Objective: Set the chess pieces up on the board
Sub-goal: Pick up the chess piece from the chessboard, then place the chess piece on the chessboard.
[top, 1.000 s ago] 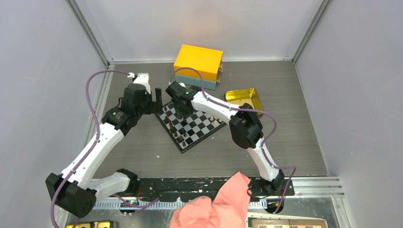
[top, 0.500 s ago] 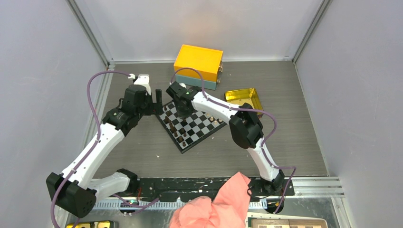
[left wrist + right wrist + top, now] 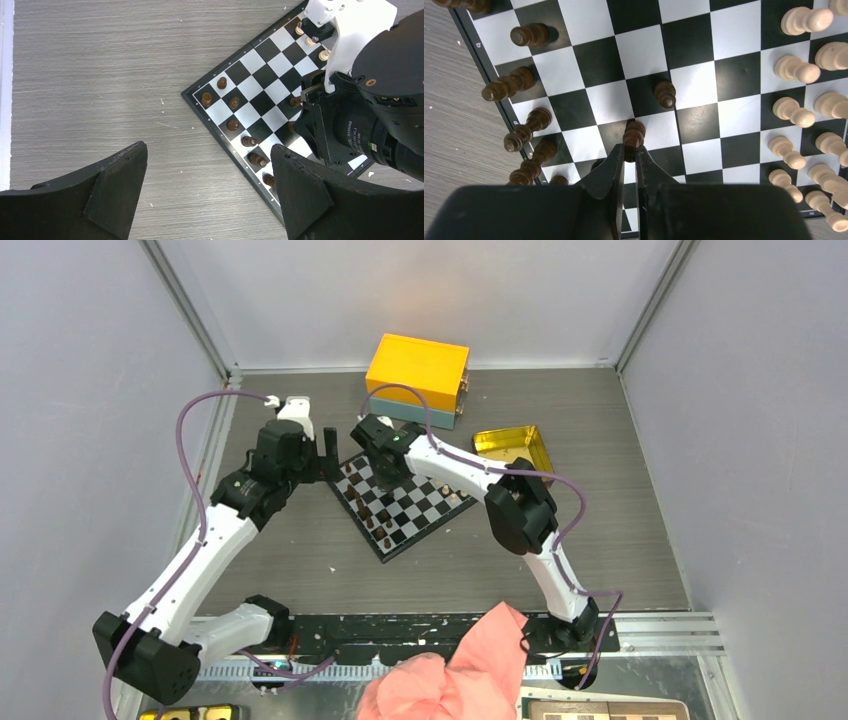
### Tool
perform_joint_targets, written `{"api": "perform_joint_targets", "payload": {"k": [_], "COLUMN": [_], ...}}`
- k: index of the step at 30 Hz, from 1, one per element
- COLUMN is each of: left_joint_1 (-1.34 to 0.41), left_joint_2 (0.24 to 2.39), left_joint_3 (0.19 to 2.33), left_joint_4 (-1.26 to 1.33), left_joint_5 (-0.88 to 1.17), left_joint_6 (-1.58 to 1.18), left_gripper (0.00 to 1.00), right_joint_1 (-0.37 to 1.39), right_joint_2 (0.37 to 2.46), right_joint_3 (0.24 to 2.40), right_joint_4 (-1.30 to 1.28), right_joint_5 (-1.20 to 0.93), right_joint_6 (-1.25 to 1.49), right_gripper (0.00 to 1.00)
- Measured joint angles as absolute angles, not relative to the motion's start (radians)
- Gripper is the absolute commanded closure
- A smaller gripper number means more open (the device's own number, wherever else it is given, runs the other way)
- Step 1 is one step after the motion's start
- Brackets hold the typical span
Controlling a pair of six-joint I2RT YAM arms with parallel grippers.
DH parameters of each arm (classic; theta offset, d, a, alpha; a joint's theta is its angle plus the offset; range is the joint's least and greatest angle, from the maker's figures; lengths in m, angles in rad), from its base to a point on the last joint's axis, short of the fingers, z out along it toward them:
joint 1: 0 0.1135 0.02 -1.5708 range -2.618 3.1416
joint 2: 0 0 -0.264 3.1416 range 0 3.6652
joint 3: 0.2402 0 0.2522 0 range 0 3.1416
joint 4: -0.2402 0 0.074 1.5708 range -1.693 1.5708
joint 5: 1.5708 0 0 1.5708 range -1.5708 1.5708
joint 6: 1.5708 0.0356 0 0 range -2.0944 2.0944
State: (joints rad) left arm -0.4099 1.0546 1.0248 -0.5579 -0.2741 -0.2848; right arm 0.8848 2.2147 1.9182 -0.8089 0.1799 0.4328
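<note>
One dark piece (image 3: 634,134), frame centre, pinched in your right gripper (image 3: 629,152) for placing | left gripper (image 3: 210,155) gapes empty, clear of board (image 3: 260,95).

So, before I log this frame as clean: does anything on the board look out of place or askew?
Nothing looks tipped or spilled. The board sits diagonal to the table edges, and one dark pawn stands alone, apart from the dark row at the edge. The right gripper is shut on a dark piece.

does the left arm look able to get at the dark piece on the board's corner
Likely yes: the open left tool hangs just off that corner piece; the right arm sits further along the board.
</note>
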Motion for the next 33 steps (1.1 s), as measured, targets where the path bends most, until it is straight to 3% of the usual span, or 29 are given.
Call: {"api": "perform_joint_targets", "payload": {"k": [18, 33], "left_joint_1": [-0.397, -0.397], "left_joint_2": [0.975, 0.878], "left_joint_3": [1.032, 1.064], "left_joint_4": [-0.595, -0.613], "left_joint_5": [-0.345, -0.394], "left_joint_6": [-0.308, -0.324], "left_gripper": [0.08, 0.08], "right_joint_1": [0.93, 0.93], "right_joint_2": [2.114, 2.295], "right_joint_3": [1.922, 2.309], "right_joint_4": [-0.808, -0.818], "right_joint_5": [0.207, 0.159], "right_joint_6": [0.385, 0.346], "right_gripper": [0.99, 0.99]}}
